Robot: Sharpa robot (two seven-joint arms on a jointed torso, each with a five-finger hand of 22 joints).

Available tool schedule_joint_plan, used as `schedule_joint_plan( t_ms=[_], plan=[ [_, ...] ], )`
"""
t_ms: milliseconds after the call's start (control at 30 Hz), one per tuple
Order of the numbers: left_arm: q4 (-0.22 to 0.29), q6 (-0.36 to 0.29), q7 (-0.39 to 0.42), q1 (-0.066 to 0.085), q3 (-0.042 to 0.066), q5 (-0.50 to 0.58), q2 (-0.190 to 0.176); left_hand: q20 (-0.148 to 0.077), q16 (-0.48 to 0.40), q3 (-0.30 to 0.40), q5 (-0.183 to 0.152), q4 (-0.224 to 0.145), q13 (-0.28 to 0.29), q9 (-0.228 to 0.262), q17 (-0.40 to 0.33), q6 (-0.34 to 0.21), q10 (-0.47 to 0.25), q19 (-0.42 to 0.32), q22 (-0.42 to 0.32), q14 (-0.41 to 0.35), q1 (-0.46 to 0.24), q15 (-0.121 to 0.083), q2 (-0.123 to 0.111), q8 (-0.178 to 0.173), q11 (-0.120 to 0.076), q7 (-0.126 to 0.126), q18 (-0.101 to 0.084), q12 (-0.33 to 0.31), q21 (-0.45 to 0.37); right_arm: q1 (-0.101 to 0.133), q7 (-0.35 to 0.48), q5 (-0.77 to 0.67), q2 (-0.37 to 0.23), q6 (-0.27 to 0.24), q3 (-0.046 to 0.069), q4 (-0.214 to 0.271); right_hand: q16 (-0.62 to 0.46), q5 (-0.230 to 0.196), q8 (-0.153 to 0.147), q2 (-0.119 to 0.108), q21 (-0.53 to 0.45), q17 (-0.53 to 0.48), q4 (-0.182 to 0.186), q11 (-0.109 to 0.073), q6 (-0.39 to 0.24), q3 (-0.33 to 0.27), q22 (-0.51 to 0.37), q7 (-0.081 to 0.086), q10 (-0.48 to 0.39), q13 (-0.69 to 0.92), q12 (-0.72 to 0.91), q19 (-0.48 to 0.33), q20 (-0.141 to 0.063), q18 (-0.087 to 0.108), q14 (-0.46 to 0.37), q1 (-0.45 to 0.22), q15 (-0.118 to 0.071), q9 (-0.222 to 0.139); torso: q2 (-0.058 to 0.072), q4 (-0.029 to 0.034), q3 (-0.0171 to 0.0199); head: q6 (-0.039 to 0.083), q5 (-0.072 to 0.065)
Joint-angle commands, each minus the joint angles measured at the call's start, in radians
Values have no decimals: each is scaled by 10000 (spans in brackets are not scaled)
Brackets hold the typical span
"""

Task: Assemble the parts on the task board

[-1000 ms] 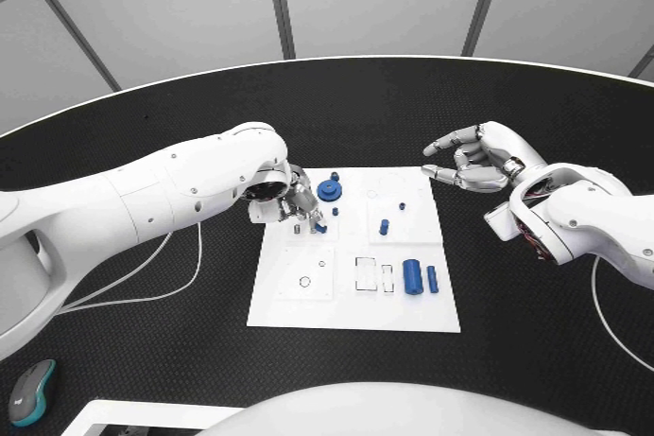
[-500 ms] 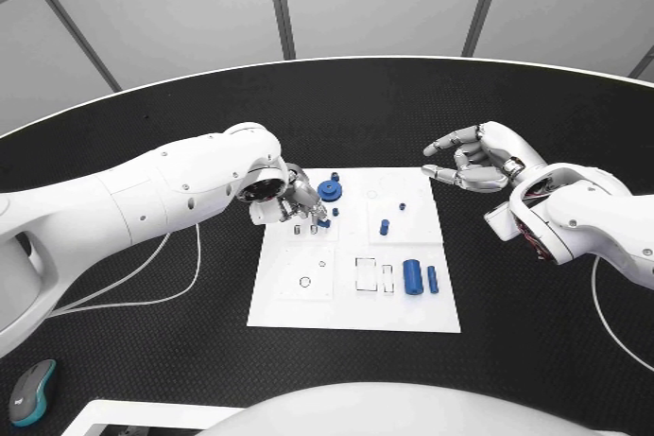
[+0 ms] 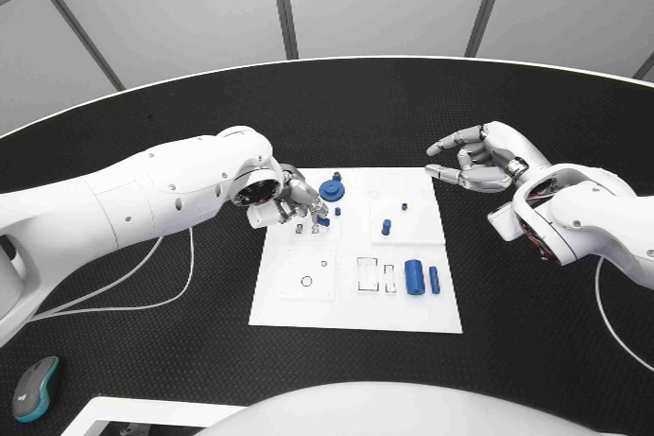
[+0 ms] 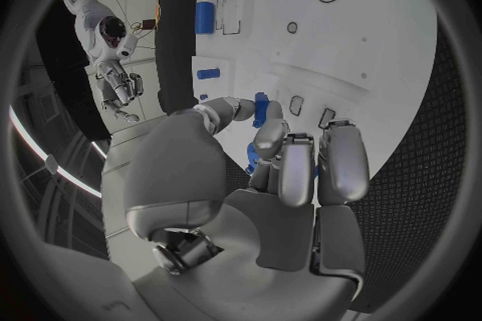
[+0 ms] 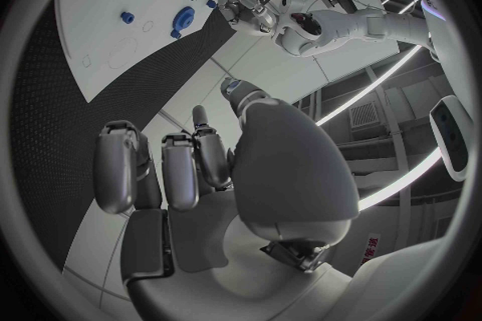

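On the black table sits the white board, flat, roughly centred between both arms.

Left hand is over the board's upper left corner, fingers bunched and pointing down at the board. Left wrist view shows a small blue peg pinched between thumb and fingertips, close above a pair of small rectangular slots. Can't tell whether the peg tip touches the board.

Right hand hovers off the board's upper right corner, above bare table, well apart from the parts. Fingers loosely curled and spread, palm towards the board, nothing in it. Right wrist view confirms: fingers apart, nothing in the grasp.

Parts on the board:
- blue round knob just beside the left hand's fingers, near the top edge
- small blue stud in the upper right area
- short blue pin just below that stud
- thick blue cylinder lying in the lower right area, a thinner blue rod parallel just beside it, apart from it
- empty rectangular recess beside the cylinder, small round hole further over on the left side

White cable runs across the table under the left arm. Teal-and-grey device lies at the table's near left edge, well apart from the board.
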Motion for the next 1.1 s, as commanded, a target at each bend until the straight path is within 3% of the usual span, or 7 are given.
schedule_joint_plan(
  t_ms=[33,133,300,1100],
  plan=[
    [69,-97,23,-1,-45,-132,-95,-61,-39,941,565,-1072,-13,67,968,225,173,2,-4,565,-93,-76,31,86,-149,-108,-192,13,40,0,-2,0,-1,-4,0,-4,-30,65,65,-12,7,1199,27,-10,58,18,1039,19,77,705,43,220,-66,135,639,83,-76,15,-2,-4,0,5,39],
    [152,-220,51,-6,-74,-413,-174,-87,-42,863,893,-1103,-43,126,971,257,200,6,6,566,-121,-108,26,134,-179,-144,-193,-11,46,0,-2,0,-4,-9,0,-7,-30,65,65,-12,7,1199,27,-10,58,18,1039,19,77,705,43,220,-66,135,639,83,-76,15,14,-14,2,24,64],
    [319,-380,34,-37,-97,-1064,-270,-105,-41,823,1090,-1140,-40,168,978,292,243,6,2,569,-127,-132,19,173,-206,-172,-192,-2,46,0,1,0,-3,-16,0,-14,-30,65,65,-12,7,1199,27,-10,58,18,1039,19,77,705,43,220,-66,135,639,83,-76,15,18,-21,-2,16,95],
    [672,-755,-149,-143,-122,-2175,-267,-119,-41,800,1252,-1170,-125,212,984,335,243,24,36,571,-136,-156,9,222,-232,-198,-198,-68,63,-1,15,0,-4,-49,0,-9,-38,83,73,-20,-6,1191,33,-12,59,20,1030,17,90,710,53,220,-69,137,638,83,-78,14,54,-24,5,26,97]
  ],
)
